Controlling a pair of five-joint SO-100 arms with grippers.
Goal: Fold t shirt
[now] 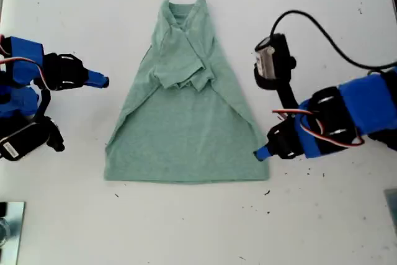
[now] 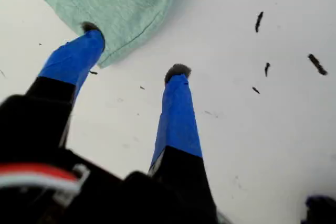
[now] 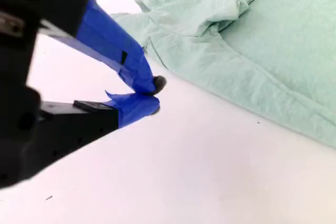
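Note:
The pale green t shirt (image 1: pixel 186 134) lies flat on the white table, collar toward the exterior view's top, both sleeves folded in over the chest. My first gripper (image 1: pixel 260 152) (image 2: pixel 134 53) is open at the hem corner on the exterior view's right; one fingertip (image 2: pixel 90 31) rests over the t shirt (image 2: pixel 115 3) corner and the other stands on bare table. My second gripper (image 1: pixel 102 81) (image 3: pixel 153 94) is shut on nothing, a short way off the t shirt's (image 3: pixel 252 51) side edge on the exterior view's left.
A black cable (image 1: pixel 329 38) loops behind the first arm at the exterior view's right. Dark specks (image 2: pixel 260 20) dot the table near the hem corner. A shiny metal object (image 1: pixel 9 231) sits at the exterior view's bottom left corner.

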